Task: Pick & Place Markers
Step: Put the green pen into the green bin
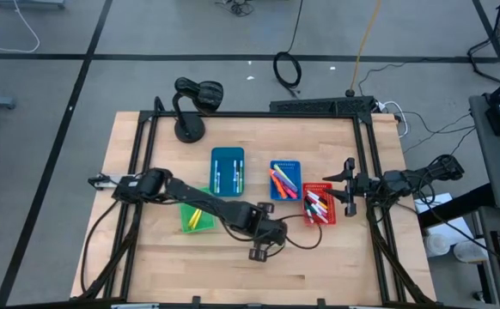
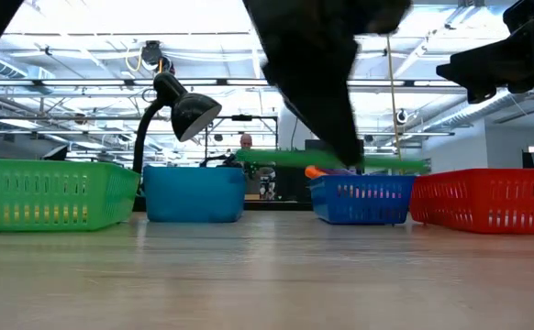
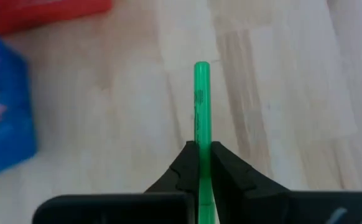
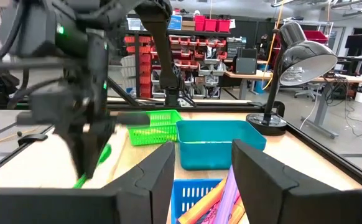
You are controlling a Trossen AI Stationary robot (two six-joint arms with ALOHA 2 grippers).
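Observation:
My left gripper is shut on a green marker above the bare wood near the table's front middle. In the low view the marker hangs level above the tabletop, in front of the bins. More markers lie in the teal bin, the blue bin, the red bin and the green bin. My right gripper waits at the table's right side, raised and pointing level; its fingers stand apart with nothing between them. My left gripper pinches the green marker's barrel between its two fingers, about midway along it. The fingers slant down from above. The marker is level and lifted clear of the table, one end sticking out well past the fingertips.
A black desk lamp stands at the table's far left. The four bins sit in a loose row across the middle. Bare wood lies along the near edge. A black frame rail runs down the right side.

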